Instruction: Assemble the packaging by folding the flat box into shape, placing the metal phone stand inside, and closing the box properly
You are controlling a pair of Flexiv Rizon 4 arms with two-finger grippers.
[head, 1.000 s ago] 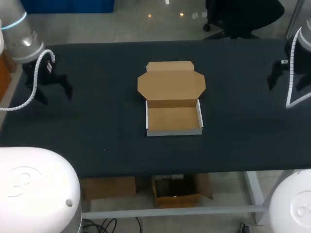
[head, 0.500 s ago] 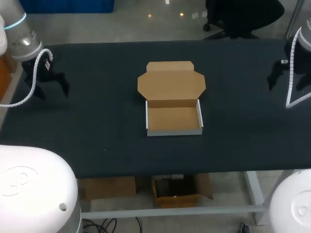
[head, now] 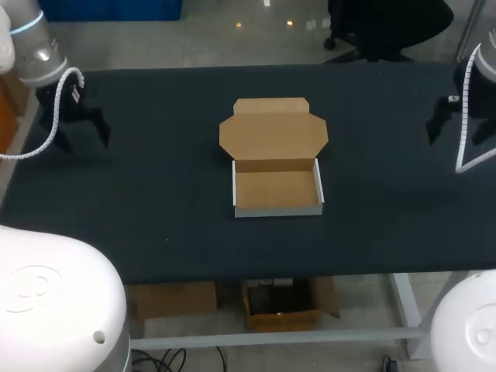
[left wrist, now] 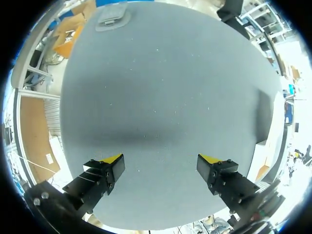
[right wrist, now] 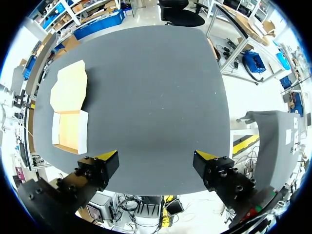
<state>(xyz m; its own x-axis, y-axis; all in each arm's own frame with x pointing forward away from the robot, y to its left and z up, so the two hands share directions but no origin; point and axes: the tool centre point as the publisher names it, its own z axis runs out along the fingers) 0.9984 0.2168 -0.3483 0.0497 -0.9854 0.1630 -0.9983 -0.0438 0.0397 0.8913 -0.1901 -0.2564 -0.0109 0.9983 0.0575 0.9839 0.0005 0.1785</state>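
Note:
The cardboard box (head: 277, 159) sits at the middle of the black table, folded into a shallow tray with white outer walls. Its brown lid flap (head: 273, 129) lies open and flat behind the tray. The tray is empty, and the metal phone stand shows at the top left of the left wrist view. My left gripper (head: 81, 136) hangs open over the table's far left, well away from the box; in the left wrist view, my left gripper (left wrist: 161, 159) has only bare cloth just ahead. My right gripper (head: 459, 130) hangs open over the far right. In the right wrist view, the box (right wrist: 69, 109) lies far off beside my right gripper (right wrist: 156, 156).
The black table cloth (head: 170, 201) spreads wide on both sides of the box. Its front edge (head: 279, 275) runs a short way in front of the tray. Each gripper is close to a side edge of the table.
My left arm has drawn back toward the far left corner of the table. The right arm and the box have not moved.

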